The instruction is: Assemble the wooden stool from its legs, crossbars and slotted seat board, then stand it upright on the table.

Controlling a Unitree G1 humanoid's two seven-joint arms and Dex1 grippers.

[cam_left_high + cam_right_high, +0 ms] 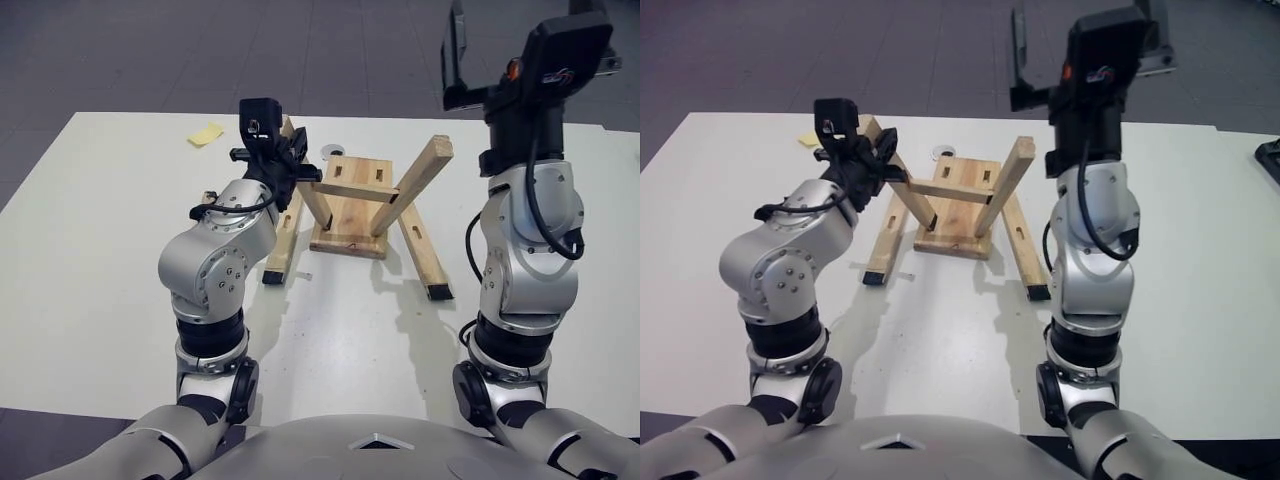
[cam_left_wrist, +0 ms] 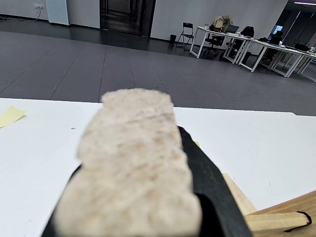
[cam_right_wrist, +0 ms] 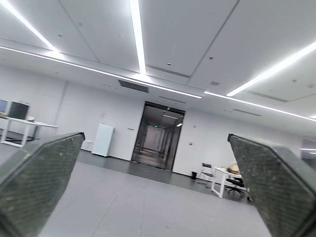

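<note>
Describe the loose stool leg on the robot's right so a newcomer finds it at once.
On the white table, the seat board lies flat at the centre. Along its right side lies the loose leg, black-tipped end toward the robot. Unlike the two standing legs, it lies flat; its flat twin is on the left.
</note>
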